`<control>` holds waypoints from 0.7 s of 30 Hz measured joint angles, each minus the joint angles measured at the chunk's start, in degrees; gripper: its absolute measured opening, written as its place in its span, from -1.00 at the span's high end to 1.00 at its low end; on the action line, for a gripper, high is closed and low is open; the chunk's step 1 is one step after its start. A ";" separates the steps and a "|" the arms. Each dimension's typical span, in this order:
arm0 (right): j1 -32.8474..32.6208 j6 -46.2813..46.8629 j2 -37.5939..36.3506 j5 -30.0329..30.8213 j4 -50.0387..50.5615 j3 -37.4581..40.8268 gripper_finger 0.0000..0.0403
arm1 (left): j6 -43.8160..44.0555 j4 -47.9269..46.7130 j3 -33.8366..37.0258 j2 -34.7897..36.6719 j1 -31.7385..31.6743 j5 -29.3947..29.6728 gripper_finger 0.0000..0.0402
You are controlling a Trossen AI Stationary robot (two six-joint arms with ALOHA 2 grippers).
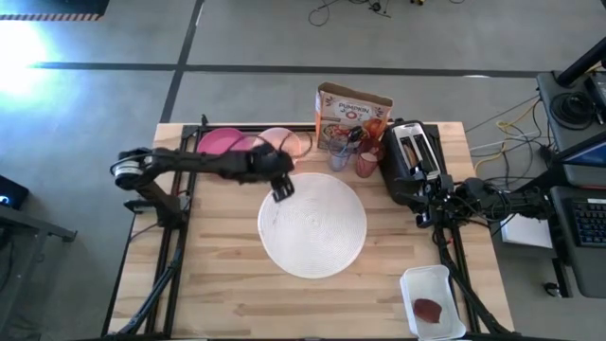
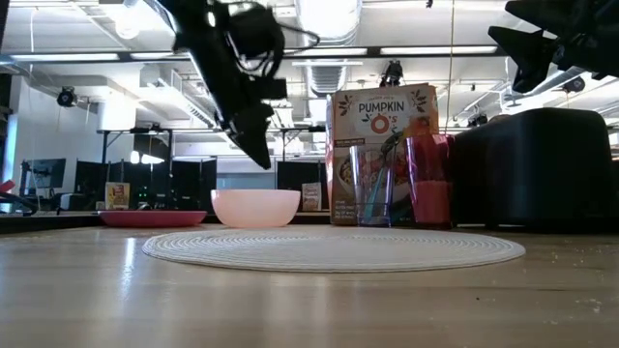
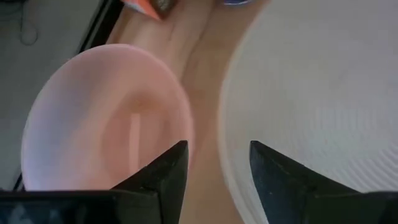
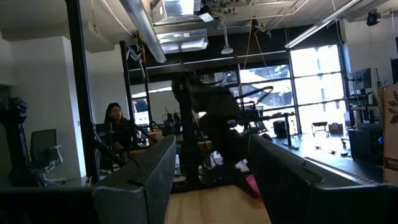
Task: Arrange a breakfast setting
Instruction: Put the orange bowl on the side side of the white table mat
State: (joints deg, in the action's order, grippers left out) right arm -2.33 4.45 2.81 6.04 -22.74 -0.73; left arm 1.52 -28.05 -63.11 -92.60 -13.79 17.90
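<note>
Round, ribbed white mat [image 1: 312, 225] lies flat at the centre of the pale plank desk [image 1: 218, 284]. Smooth, matte peach bowl [image 2: 255, 207] stands just beside its far-left edge. Left hand [image 1: 282, 190], fingers spread and empty, hangs above that edge. Right hand [image 4: 208, 180], spread, waits at the desk's right side.

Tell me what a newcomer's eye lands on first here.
The large white round woven mat fills the middle of the wooden table. The left hand hovers open over the mat's edge, beside the peach bowl. Behind stands the orange cereal box, next to a black toaster.
</note>
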 joint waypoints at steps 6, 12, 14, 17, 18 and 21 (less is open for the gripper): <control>-0.01 0.00 0.01 0.01 -0.02 0.01 0.05 | -3.63 1.42 0.00 -1.18 -5.25 -6.54 0.22; 0.00 0.00 0.02 0.00 0.00 0.00 0.05 | -3.91 1.07 0.00 -2.49 -6.02 -6.52 0.22; -0.01 0.00 0.00 0.01 -0.02 0.02 0.05 | -3.89 1.05 0.22 -3.16 -6.26 -6.57 0.22; -0.02 0.00 0.00 0.01 -0.01 0.01 0.05 | -3.84 1.08 0.26 -4.41 -6.82 -6.58 0.22; -0.02 0.00 0.02 0.02 -0.03 0.00 0.05 | -3.82 1.05 0.26 -4.79 -6.99 -6.56 0.22; -0.02 0.00 0.02 0.02 -0.02 0.02 0.05 | -3.82 1.06 0.26 -5.74 -7.09 -6.73 0.22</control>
State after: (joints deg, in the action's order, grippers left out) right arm -2.35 4.45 2.83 6.07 -22.76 -0.71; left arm -2.31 -26.99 -62.85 -98.34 -20.88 11.17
